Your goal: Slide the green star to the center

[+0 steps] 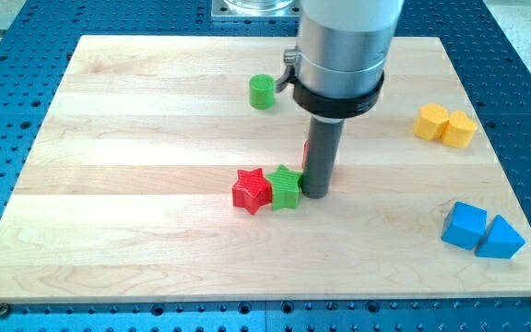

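Well, the wooden board (pixel 155 111) carries everything. The arm's dark rod, below the grey housing (pixel 344 46) cut off at the view's top, hides a red piece (pixel 305 152), perhaps another block. My tip (pixel 315 193) touches the green star (pixel 285 187), mid-board against the red star (pixel 252 191).

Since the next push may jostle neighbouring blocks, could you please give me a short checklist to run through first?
1. My tip beside the green star, on its right in the view: ok.
2. Green star free on its left: not ok, the red star touches it.
3. Green star near the board's centre: ok.
4. Something red behind the rod: cannot tell what it is.
5. Green cylinder, yellow blocks and blue blocks well away: ok.
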Controlling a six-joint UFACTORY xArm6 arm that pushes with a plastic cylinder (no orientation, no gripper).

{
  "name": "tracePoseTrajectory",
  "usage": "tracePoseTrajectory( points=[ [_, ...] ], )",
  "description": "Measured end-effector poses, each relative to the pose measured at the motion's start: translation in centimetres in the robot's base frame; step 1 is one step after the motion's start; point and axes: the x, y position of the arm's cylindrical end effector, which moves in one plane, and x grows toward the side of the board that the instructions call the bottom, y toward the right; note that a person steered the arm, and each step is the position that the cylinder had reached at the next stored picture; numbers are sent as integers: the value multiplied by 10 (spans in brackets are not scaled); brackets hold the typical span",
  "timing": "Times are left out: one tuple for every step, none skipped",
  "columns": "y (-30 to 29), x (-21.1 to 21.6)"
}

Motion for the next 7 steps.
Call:
tracePoseTrajectory(
  points=[
    [7, 10],
    [13, 30],
    [7, 58],
    [-16, 64],
    [-25, 29],
    [-25, -21],
    [-25, -62]
  ],
)
